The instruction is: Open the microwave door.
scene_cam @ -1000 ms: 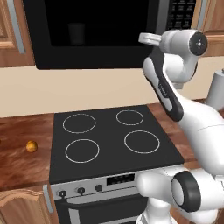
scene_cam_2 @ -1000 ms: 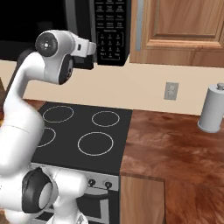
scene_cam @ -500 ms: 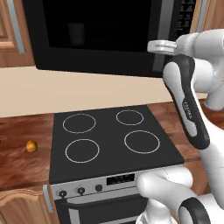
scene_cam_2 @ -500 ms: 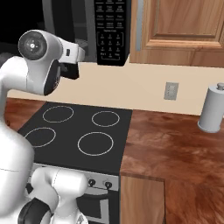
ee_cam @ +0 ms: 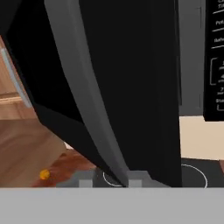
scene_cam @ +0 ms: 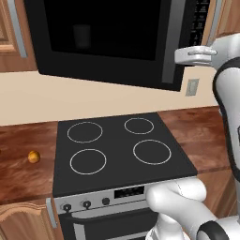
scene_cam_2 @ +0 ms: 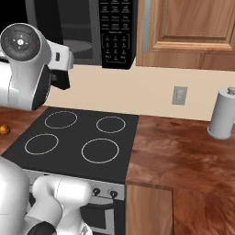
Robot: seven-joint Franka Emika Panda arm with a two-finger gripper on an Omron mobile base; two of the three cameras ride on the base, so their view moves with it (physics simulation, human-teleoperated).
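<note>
A: What is the room like?
B: A beige wall (scene_cam_2: 151, 96) carries a grey outlet (scene_cam_2: 179, 95). Wooden cabinets (scene_cam_2: 193, 32) hang above it.
A: And lower down?
B: A brown wood surface (scene_cam_2: 183, 156) flanks a black stove (scene_cam: 119, 152) with four rings and knobs (scene_cam: 86, 204) in front. A grey roll (scene_cam_2: 223, 113) stands at the right, and a small orange ball (scene_cam: 33, 156) lies at the left.

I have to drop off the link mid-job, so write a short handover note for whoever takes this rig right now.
Gripper: at the vertical grey bar handle; hand view shows the bar running down between the fingertips. Whether they clamp it cannot be told.
Glossy black microwave door: swung partly out from the black box-shaped microwave; right base view shows the grey cavity beside the keypad.
Done: door unlatched, partly open.
Left: probably keep pulling the handle outward until the door stands wide, then release.
</note>
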